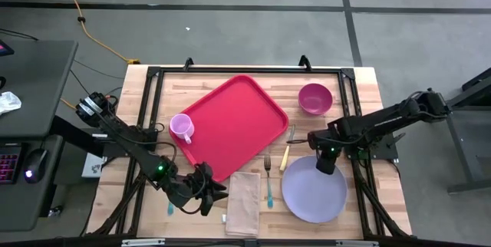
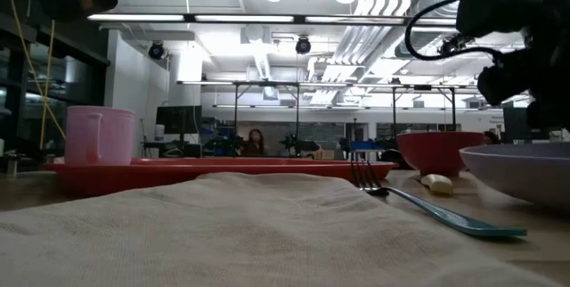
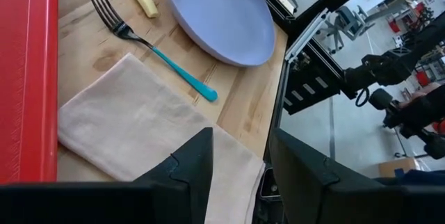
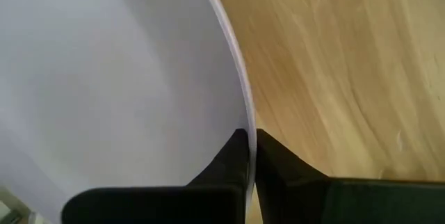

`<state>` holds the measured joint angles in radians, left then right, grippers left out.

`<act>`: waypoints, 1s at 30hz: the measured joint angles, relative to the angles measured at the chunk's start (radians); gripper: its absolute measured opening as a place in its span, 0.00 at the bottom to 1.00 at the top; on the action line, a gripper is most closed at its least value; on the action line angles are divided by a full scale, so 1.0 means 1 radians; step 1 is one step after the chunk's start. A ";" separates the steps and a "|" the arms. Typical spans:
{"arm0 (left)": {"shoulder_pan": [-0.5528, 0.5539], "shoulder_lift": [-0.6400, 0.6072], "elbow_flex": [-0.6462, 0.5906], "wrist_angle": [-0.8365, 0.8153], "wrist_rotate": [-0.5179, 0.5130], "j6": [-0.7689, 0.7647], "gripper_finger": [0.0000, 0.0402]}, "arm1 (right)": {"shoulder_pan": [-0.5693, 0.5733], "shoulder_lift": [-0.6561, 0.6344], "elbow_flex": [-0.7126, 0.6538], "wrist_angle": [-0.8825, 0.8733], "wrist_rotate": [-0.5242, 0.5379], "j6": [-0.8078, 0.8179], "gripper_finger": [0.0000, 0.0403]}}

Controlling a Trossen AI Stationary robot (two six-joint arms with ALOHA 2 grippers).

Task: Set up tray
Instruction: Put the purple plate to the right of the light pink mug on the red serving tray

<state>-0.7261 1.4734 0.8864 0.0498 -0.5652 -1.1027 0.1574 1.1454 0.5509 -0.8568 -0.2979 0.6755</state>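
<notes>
One large red plastic tray [image 1: 234, 124], rectangular with rounded corners and a raised rim, lies turned at an angle near the middle of the pale wooden surface [image 1: 368, 101]. A pink plastic mug [image 1: 182, 128] stands on its left edge. To its right sit a magenta bowl [image 1: 314, 98], a cream-handled utensil [image 1: 285, 155] and a fork with a teal handle [image 1: 268, 182]. A beige cloth napkin [image 1: 244, 202] lies just off the tray's near corner, and a round lavender plate [image 1: 313, 192] rests at the near right.

The right gripper [image 4: 249, 156] has its fingers clamped together on the lavender plate's far rim. The left gripper [image 3: 240, 165] hovers at the near left beside the napkin, fingers apart and holding nothing.

Around the surface runs a black metal frame, on grey flooring with a yellow cable. From the low view a bright workshop with ceiling lights shows behind; a person stands far back, too small to make out. The cream-handled utensil's head is hard to identify.
</notes>
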 joint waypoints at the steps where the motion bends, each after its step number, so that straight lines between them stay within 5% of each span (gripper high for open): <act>1: 0.000 0.000 0.000 0.000 0.000 0.000 0.43 | 0.000 0.000 0.016 -0.022 -0.001 -0.004 0.00; 23: 0.053 0.000 0.003 0.009 -0.026 0.024 0.43 | 0.000 0.001 0.433 -0.209 -0.099 -0.019 0.00; 30: 0.165 0.001 0.080 0.008 0.150 0.129 0.43 | 0.000 0.061 0.504 -0.188 0.013 -0.007 0.00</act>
<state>-0.5613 1.4745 0.9659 0.0576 -0.4147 -0.9734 0.1577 1.2065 1.0553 -1.0449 -0.2850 0.6688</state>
